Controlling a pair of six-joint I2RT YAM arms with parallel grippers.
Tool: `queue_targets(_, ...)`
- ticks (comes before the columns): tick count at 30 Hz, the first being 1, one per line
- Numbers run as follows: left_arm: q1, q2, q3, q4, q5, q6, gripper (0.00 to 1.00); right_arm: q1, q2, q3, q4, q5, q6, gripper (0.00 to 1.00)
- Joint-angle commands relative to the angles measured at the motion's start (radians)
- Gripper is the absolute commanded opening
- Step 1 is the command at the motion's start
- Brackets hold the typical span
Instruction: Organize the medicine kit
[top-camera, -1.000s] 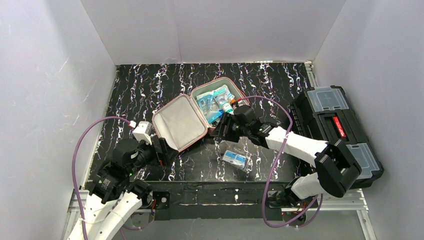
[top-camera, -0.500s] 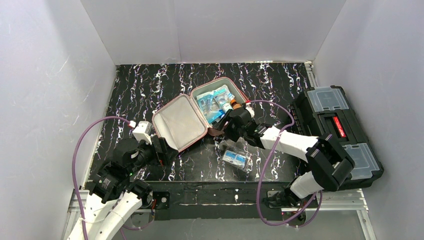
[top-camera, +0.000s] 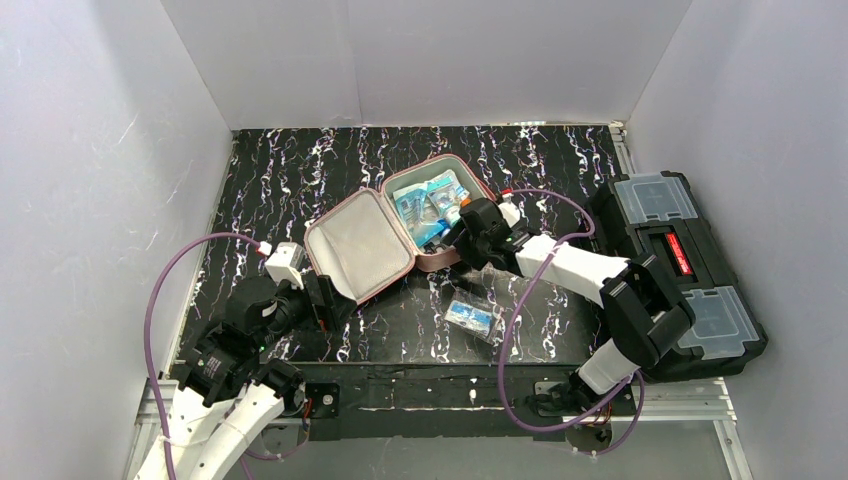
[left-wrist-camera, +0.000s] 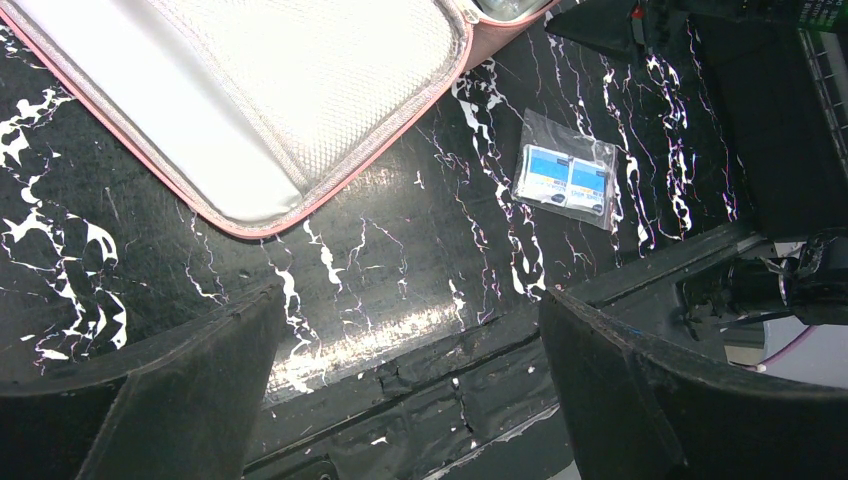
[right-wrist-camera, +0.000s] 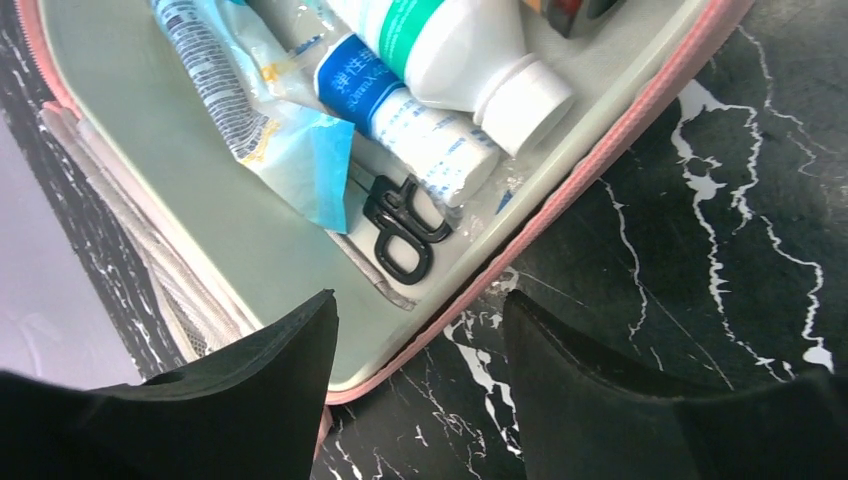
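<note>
Plainly, the right fingers (right-wrist-camera: 250, 390) stand spread with nothing between them, hanging over the near rim of the medicine kit (right-wrist-camera: 600, 160), which lies open on the surface (right-wrist-camera: 700, 300) with its tray just below and ahead of them. One finger sits over the tray and the other roughly over the pink rim, so a straight descent could land on that rim and squash or shove the soft case. Just ahead of the tips lie black scissors (right-wrist-camera: 405, 235), touching a blue-and-white tube (right-wrist-camera: 410, 120), with a white bottle (right-wrist-camera: 470, 50) and a pale blue packet (right-wrist-camera: 260, 130) crowded beyond. Closing there might catch two things at once or drag one out. Behind these fingers, outside the kit, a clear pouch (top-camera: 472, 317) waits on the surface, and the arm's purple cable (top-camera: 510, 300) loops close by, so a backward reach could snag or sweep it. The left fingers (left-wrist-camera: 180, 400) are also spread and empty, with the lid (left-wrist-camera: 300, 90) just ahead, where a careless advance would push it.
</note>
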Motion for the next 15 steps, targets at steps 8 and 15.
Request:
queue_targets(8,0.006,-0.007,0.009,-0.008,-0.001,0.002,0.99,-0.075,0.022,0.044,-0.026,-0.043,-0.143,0.34)
queue_targets(15,0.006,-0.007,0.008,-0.007,0.002,0.004,0.99,-0.125,0.041,0.057,-0.034,-0.098,-0.237,0.13)
